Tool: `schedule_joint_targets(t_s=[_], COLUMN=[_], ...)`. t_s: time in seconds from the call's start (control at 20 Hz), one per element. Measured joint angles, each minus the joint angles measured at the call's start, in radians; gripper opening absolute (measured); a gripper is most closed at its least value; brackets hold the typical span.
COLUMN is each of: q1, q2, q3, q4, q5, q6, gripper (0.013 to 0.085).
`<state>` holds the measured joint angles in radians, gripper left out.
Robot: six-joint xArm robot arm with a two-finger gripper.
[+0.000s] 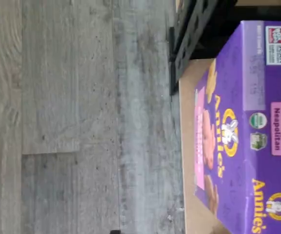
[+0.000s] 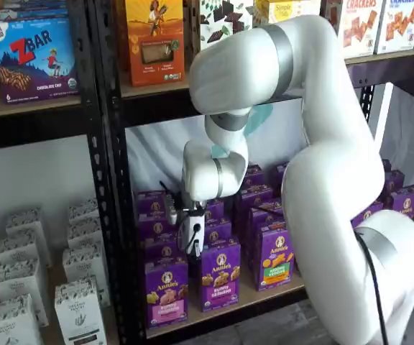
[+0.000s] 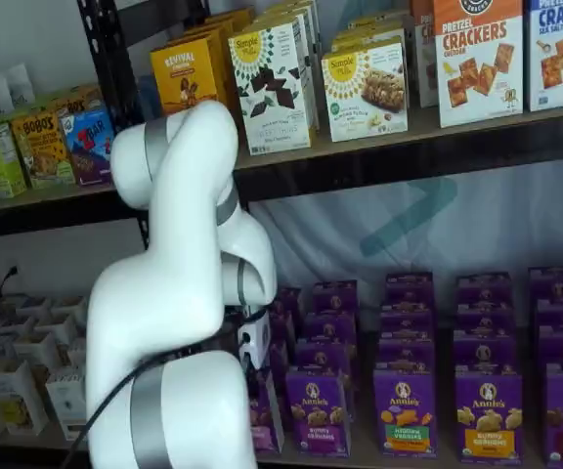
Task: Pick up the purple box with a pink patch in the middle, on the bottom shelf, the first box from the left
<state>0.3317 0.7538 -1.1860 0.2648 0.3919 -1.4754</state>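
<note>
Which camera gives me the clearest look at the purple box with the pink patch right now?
A shelf view shows the purple box whole, front-on. The wrist view shows it close but cropped and sideways. In a shelf view the arm hides most of it.

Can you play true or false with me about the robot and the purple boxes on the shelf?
1. The purple box with the pink band stands upright on the bottom shelf. True.
2. The pincer is holding that box up in the air. False: the box stands on the shelf.
3. The pincer hangs above the front purple boxes. True.
4. All the boxes on the bottom shelf are orange. False: they are purple.
5. A ZBar box sits on a higher shelf. True.
</note>
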Motion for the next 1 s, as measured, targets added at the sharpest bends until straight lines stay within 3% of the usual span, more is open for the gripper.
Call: schedule_joint_targets(t_s=[0.55, 1.0], q1=[-0.004, 0.008], q2=[0.049, 0.105], q3=[-0.061, -0.134], q4=[-0.033, -0.084], q5=[-0.020, -0.004], q6=[0.028, 0.088], gripper=[0.0850, 0.0850])
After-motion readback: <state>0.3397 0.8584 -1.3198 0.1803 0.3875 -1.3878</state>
